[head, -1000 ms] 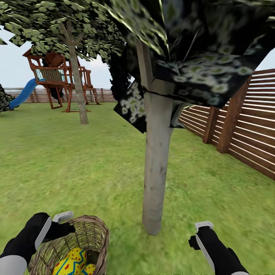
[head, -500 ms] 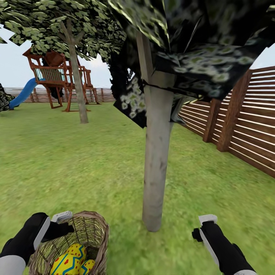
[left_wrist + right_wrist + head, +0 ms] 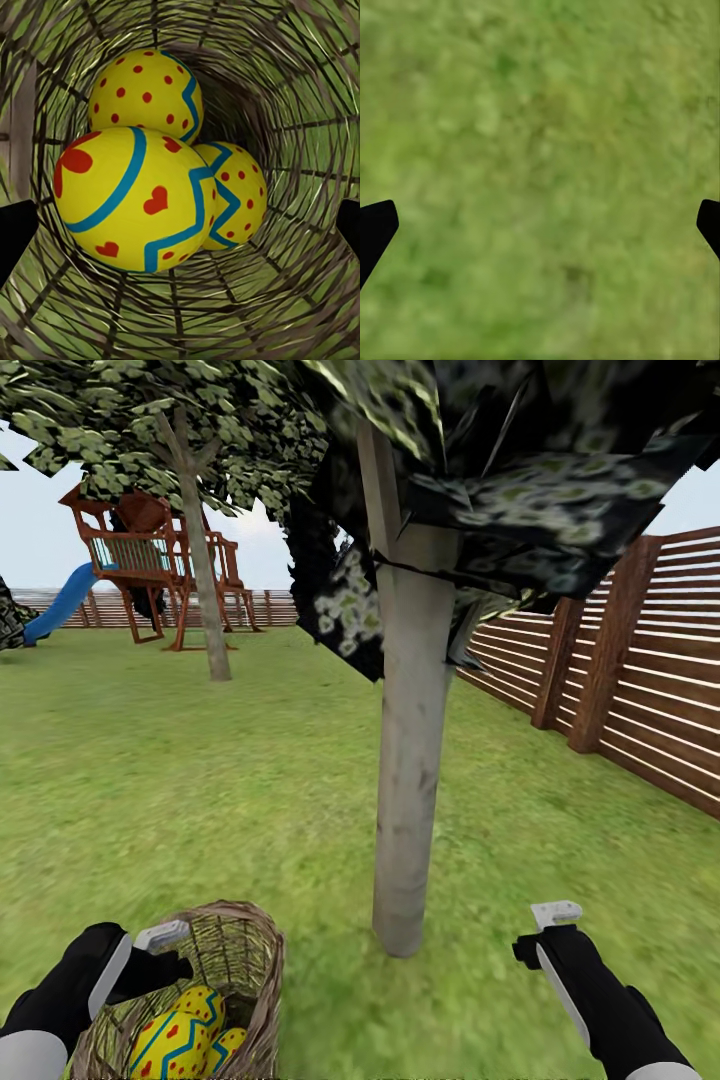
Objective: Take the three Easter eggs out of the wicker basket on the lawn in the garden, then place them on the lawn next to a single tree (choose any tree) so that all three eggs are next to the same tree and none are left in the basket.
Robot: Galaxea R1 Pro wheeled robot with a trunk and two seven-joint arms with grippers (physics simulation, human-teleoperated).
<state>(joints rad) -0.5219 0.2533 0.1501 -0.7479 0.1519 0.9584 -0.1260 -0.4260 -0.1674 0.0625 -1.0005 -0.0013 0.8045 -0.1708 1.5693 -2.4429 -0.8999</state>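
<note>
The brown woven wicker basket [image 3: 235, 960] is cut off by the near edge of the head view, and its rim hides part of the yellow painted eggs [image 3: 172, 1042]. The dark speckled crown of the near tree [image 3: 520, 470] is cut off at the top edge.

The lawn [image 3: 250, 780] under me is green, mottled grass, running flat back to the slatted fence [image 3: 640, 680]. The tree [image 3: 410, 780] stands on it just ahead of me, its pale trunk upright. A second tree [image 3: 205, 590] and the playset [image 3: 150, 575] stand well beyond. My wicker basket [image 3: 245, 960] may rest on the grass; its base is hidden.
</note>
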